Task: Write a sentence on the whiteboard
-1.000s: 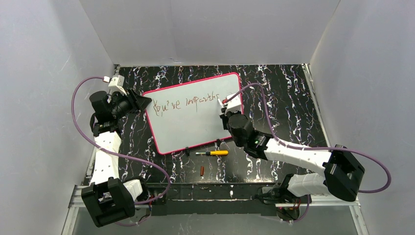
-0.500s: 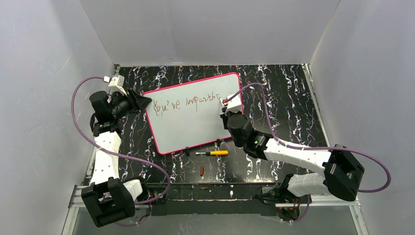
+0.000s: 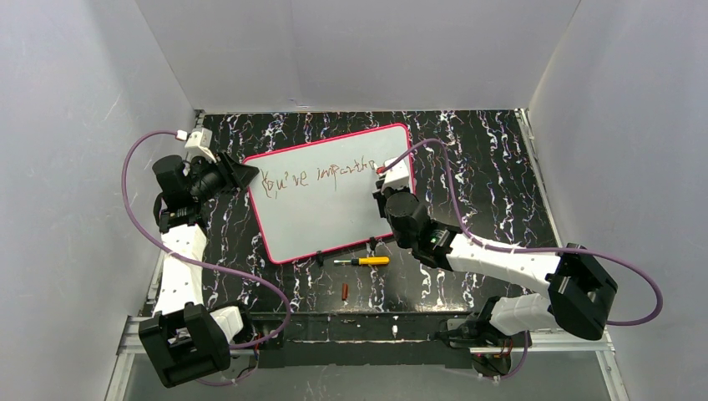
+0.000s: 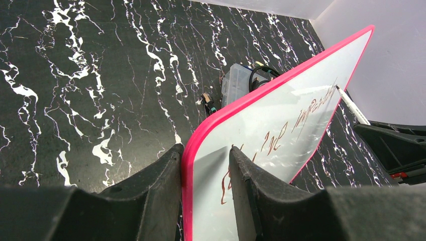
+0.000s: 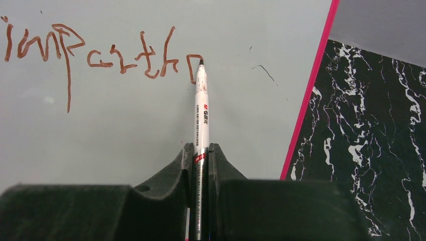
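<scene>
While the sentence (image 3: 316, 176) stands unfinished, its reddish-brown lettering runs along the upper part of the whiteboard (image 3: 326, 219), which lies askew mid-table (image 3: 484, 159), on black marbled top. The lettering ends in an open, half-made stroke. Marker (image 5: 201, 115): white barrel, tip at the top of that last stroke, seemingly touching the board. Right gripper (image 5: 201, 150): fingers closed tight on the marker's barrel, nothing else held. Left gripper (image 4: 205, 150): fingers partly apart, pinching the board's pink-rimmed left corner, one finger on each side. Step in hand, by judgement: forming the next letter. Good practice: light, even pressure; short strokes matched to the existing line of letters; stop short of the pink rim, as white space to the right is limited; left hold kept steady so the board cannot slide. Nearby, off the board's near edge: yellow-handled tool (image 3: 367, 261); small red cap (image 3: 346, 291).
</scene>
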Robot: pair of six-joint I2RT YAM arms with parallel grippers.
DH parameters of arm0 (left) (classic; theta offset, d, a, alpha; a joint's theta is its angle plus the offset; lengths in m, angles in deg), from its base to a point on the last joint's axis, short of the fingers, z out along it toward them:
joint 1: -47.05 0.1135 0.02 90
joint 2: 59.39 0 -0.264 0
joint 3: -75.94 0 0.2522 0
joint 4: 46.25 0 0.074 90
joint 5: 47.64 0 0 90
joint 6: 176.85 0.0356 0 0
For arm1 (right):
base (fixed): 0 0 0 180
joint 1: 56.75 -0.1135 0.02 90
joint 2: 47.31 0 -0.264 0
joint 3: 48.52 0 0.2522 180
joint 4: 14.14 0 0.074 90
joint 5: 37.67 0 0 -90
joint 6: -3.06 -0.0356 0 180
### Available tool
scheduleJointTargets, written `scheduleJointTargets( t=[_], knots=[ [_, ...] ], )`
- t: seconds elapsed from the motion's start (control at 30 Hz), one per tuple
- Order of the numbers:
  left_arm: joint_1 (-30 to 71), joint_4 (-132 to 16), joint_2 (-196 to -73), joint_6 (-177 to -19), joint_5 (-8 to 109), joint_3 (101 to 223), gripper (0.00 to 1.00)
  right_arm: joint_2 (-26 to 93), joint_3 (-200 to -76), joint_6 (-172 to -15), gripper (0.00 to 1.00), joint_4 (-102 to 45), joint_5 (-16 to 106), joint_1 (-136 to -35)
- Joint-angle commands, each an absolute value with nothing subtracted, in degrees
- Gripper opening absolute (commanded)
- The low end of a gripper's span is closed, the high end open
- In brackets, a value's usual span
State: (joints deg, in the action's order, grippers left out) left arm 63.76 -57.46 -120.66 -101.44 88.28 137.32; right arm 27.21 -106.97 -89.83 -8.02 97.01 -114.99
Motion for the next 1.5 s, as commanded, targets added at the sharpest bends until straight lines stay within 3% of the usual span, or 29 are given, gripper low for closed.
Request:
scheduleJointTargets(
  t=[0.0,0.83,1.47],
  knots=[
    [63.4,-56.9,-118.8,-101.3,90.8,137.3,0.36,25.6,-106.5,-92.0,0.01,-7.9,98.1,-114.8],
    [63.4,-56.8,-118.8,-101.4,90.7,137.3,0.36,21.4,-107.6,-90.3,0.01,-6.8,98.4,-114.9],
    [63.4,-56.8,-118.8,-101.4,90.8,137.4,0.36,25.5,-107.4,-90.2,0.01,-5.9,98.4,-113.9]
  ],
)
